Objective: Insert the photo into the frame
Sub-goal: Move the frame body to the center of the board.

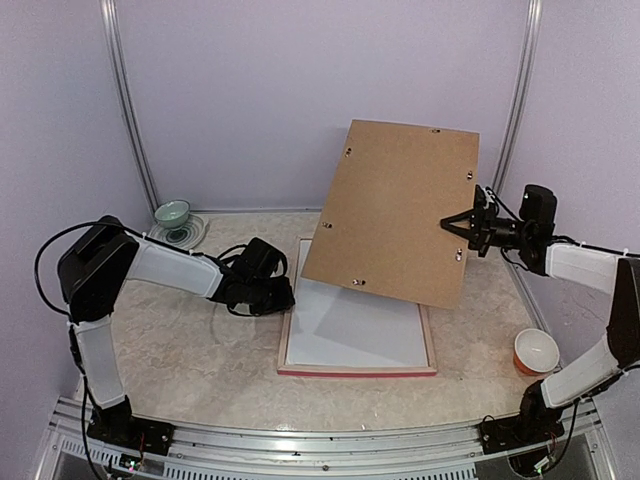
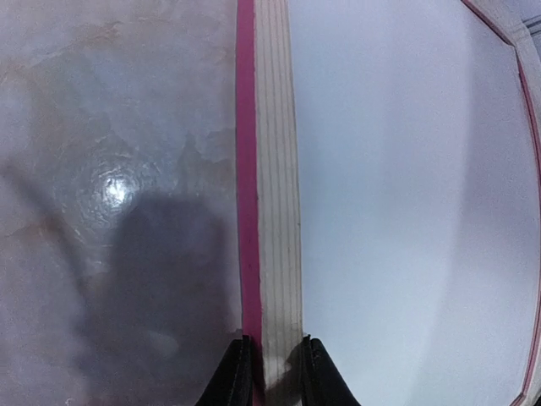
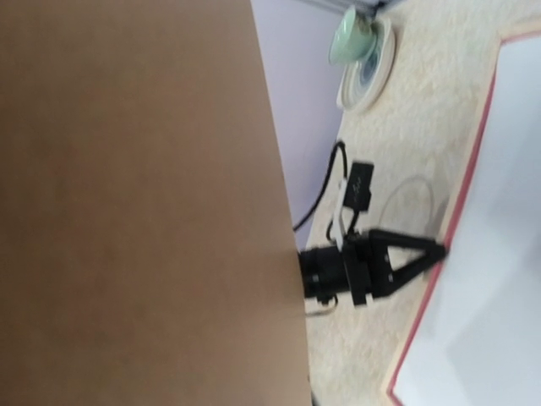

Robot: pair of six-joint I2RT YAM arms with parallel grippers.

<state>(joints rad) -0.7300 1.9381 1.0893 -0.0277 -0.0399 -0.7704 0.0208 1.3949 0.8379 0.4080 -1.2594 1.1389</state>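
While the right gripper (image 1: pixel 455 222) pinches the brown backing board (image 1: pixel 395 210) aloft at upper centre and the left gripper (image 1: pixel 285 297) nips the left rail of the frame (image 1: pixel 357 371), face-down at lower centre, only a white sheet (image 1: pixel 350 330) shows inside, so the photo is likely already in and fitting the board remains.

Lab booth: lilac walls (image 1: pixel 250 100), aluminium base rail (image 1: pixel 320 442).
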